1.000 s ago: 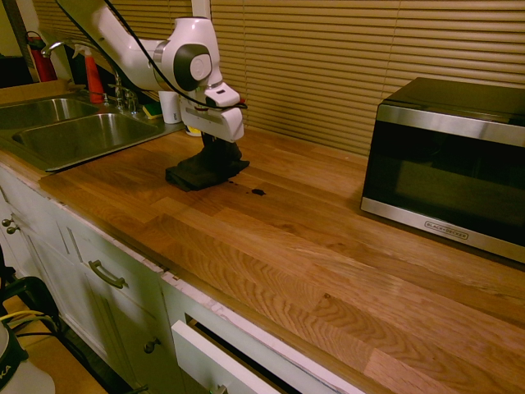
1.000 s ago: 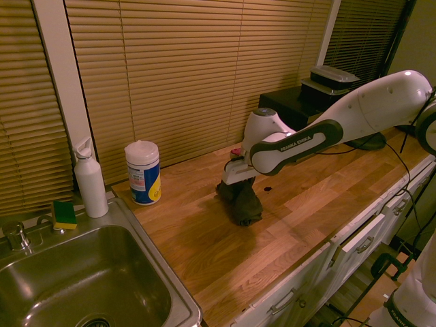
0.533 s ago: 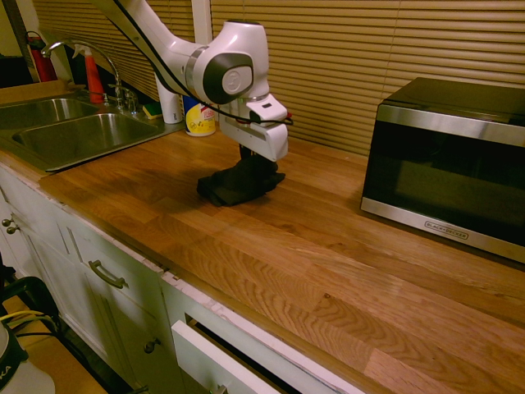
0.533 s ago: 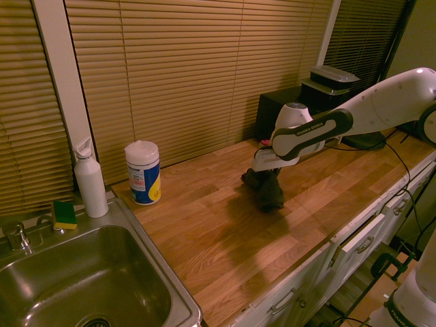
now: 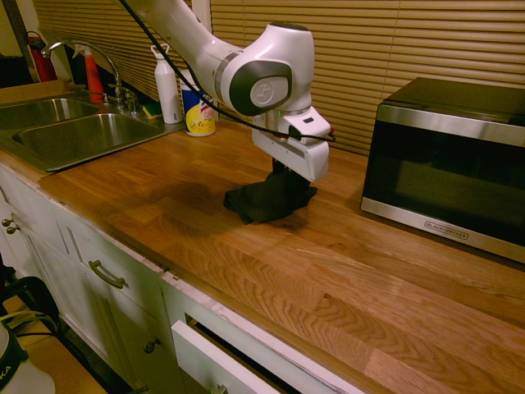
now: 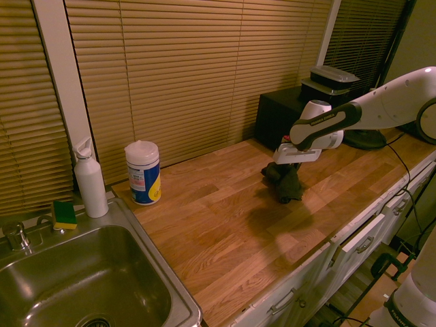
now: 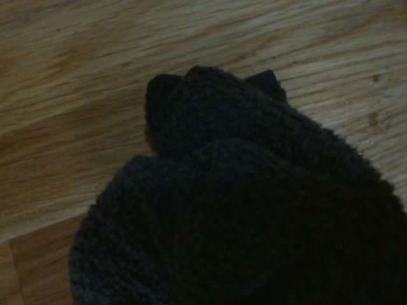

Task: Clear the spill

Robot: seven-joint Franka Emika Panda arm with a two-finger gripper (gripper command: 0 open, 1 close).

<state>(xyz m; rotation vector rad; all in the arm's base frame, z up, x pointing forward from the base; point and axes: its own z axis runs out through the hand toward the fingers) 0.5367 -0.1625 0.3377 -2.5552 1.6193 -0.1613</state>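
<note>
Your gripper (image 5: 282, 174) is clamped on the dark cloth (image 5: 269, 199), bunched on the countertop (image 5: 328, 263) near the microwave (image 5: 447, 160); no spill shows, so dragging may smear hidden liquid toward that microwave.

Cloth (image 5: 269, 202) on countertop (image 5: 344, 263), microwave (image 5: 447, 164) beside it, sink (image 5: 74, 131) at far end

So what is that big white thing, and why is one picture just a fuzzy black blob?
The white thing is a robot arm. Its hand is pinched shut on a dark cloth, which it presses on the wooden counter to wipe. Two pictures come from cameras on opposite sides of the kitchen. The fuzzy one comes from a camera on the robot's wrist, looking straight down at the cloth. Also there: a microwave, a sink, a white bottle, a wipes tub and a sponge.
</note>
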